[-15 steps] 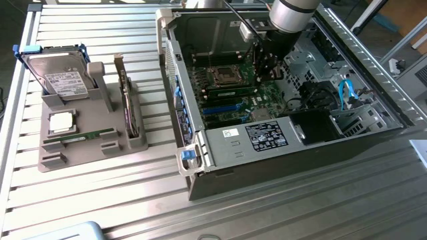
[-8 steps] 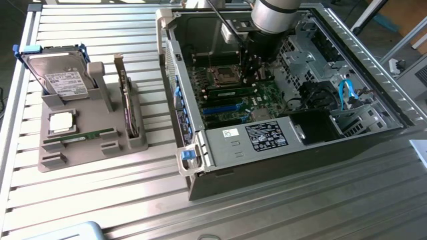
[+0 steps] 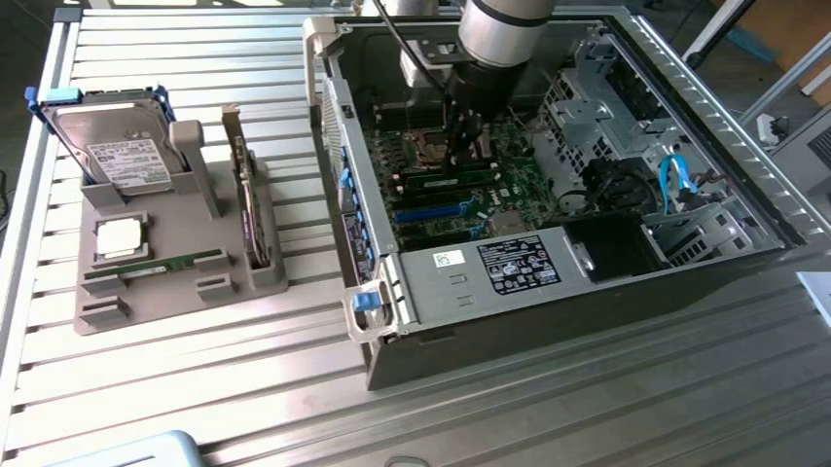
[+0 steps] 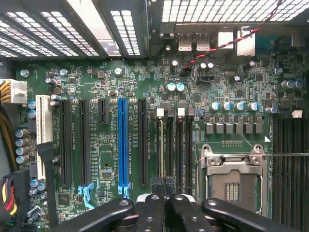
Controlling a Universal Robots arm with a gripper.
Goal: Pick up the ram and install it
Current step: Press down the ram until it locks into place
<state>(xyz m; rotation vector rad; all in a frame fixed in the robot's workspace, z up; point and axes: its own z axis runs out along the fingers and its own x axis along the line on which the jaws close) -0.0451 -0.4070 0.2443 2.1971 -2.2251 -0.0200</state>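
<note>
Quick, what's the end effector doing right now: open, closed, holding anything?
End effector: closed, low over the motherboard inside the computer case; whether anything is gripped cannot be told.

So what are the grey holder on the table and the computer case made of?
The grey holder looks like matte plastic, perhaps 3D-printed: uniform dull grey, blocky moulded slots, no shine. The computer case looks like bare sheet metal, likely steel: silvery, faintly reflective, with folded edges and punched holes. The table looks like ribbed aluminium, by its pale brushed sheen.
</note>
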